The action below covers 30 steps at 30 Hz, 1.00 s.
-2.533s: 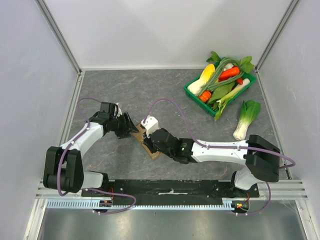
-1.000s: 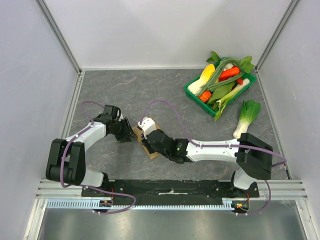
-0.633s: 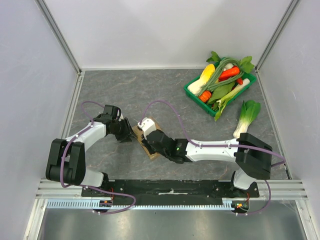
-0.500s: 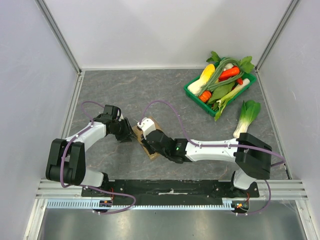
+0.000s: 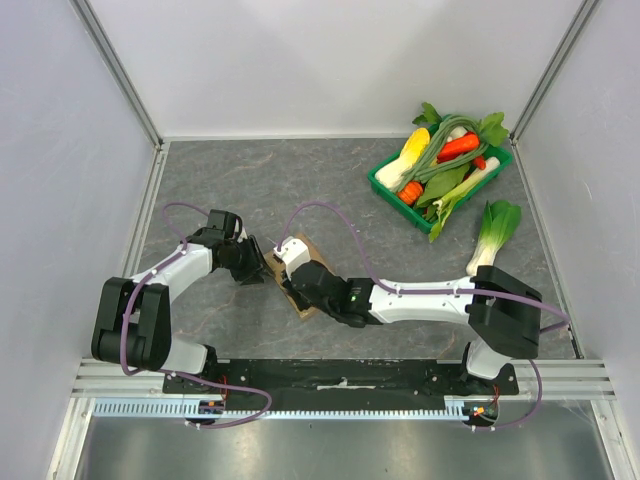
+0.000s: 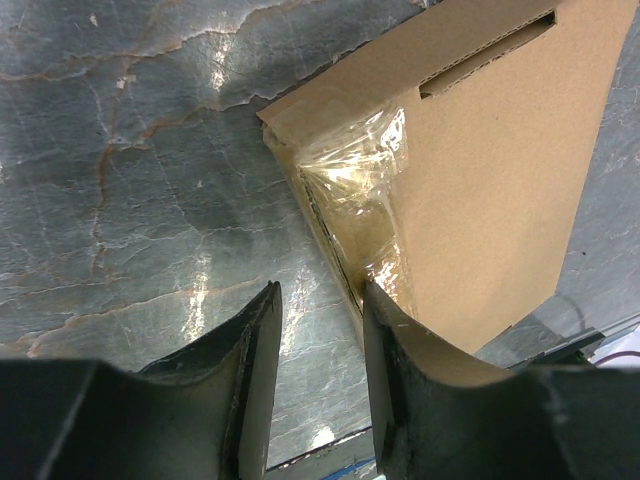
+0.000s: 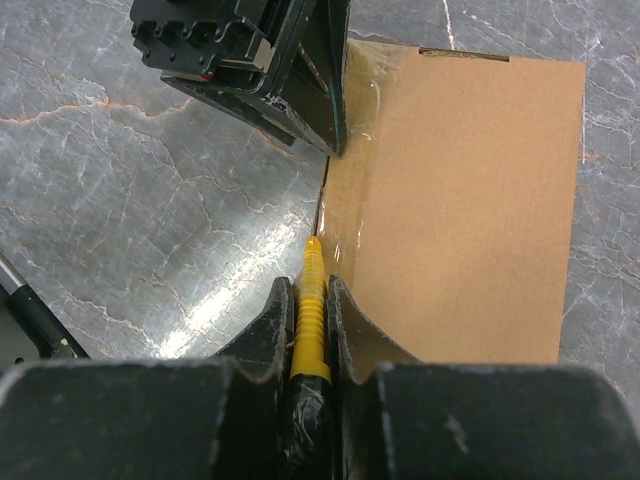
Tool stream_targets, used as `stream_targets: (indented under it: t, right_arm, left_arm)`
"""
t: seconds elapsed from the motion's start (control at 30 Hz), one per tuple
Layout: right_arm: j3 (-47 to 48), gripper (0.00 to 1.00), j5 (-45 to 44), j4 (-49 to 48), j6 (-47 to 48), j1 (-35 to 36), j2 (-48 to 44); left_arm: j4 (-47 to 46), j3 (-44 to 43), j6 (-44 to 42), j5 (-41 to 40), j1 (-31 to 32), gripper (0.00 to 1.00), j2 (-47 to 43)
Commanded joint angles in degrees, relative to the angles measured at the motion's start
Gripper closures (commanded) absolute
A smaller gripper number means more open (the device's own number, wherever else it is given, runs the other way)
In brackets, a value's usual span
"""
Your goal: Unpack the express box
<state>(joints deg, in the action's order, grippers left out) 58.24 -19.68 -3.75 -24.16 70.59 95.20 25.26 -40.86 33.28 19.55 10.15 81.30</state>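
on grey marbled table [image 5: 300,180], left jaws gape, right jaws pinch yellow tool [image 7: 311,310].

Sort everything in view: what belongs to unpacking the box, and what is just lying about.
In the job: express box, its clear tape, yellow tool in the right gripper, left gripper at the taped corner.
Lying about: green tray of vegetables, loose bok choy beside it.
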Motion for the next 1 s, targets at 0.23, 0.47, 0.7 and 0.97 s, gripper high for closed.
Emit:
stream_targets:
  t: [0.23, 0.47, 0.7, 0.97]
  right_arm:
    - [0.82, 1.0, -2.38, 3.21, -0.62, 1.75, -0.54]
    - [1.17, 1.0, -1.67, 10.59, -2.11, 3.15, -1.33]
    - [1.09, 1.0, -2.55, 16.4, -3.0, 4.03, -3.0]
    - [0.04, 1.0, -1.41, 18.6, -2.03, 4.91, -4.58]
  left_arm:
    - [3.31, 0.52, 0.56, -6.28, 0.22, 0.58, 2.02]
    - [3.48, -0.01, 2.93, -8.3, 0.31, 0.64, 2.55]
    - [3.22, -0.89, 4.08, -9.62, 0.31, 0.73, 3.69]
    - [2.25, -1.68, 3.11, -10.15, 0.31, 0.78, 5.98]
